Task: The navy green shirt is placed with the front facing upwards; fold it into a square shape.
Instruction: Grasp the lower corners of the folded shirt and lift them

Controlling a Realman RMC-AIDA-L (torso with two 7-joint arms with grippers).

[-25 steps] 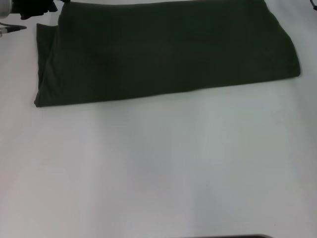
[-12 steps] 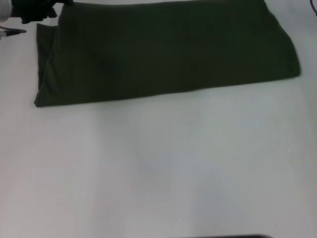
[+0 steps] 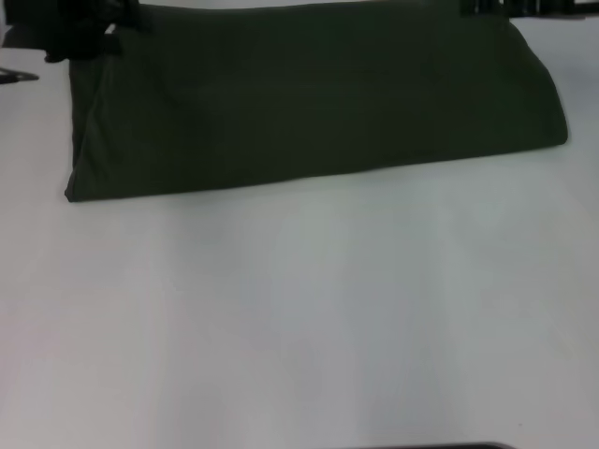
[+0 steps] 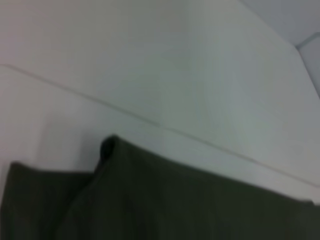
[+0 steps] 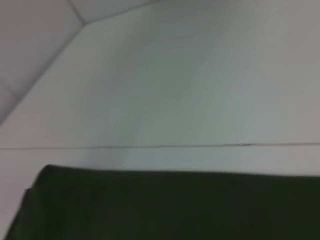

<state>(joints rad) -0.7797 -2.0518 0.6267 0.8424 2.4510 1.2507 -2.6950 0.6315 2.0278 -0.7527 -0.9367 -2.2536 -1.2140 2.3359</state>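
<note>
Shirt (image 3: 309,98) lying folded as a wide band across the table's (image 3: 299,318) far side; left gripper (image 3: 80,28) and right gripper (image 3: 510,7) hovering at its far corners, finger state indiscernible.

The navy green shirt (image 3: 309,103) before me is soft matt cloth, dark olive and plain, lying in smooth layers with a few faint creases and a rounded fold along one end. From my wrists its weave looks fine and dull, without sheen (image 4: 165,200). The desk (image 3: 299,318) beneath it is a smooth, pale, faintly satin surface, crossed by a thin dark seam.
</note>
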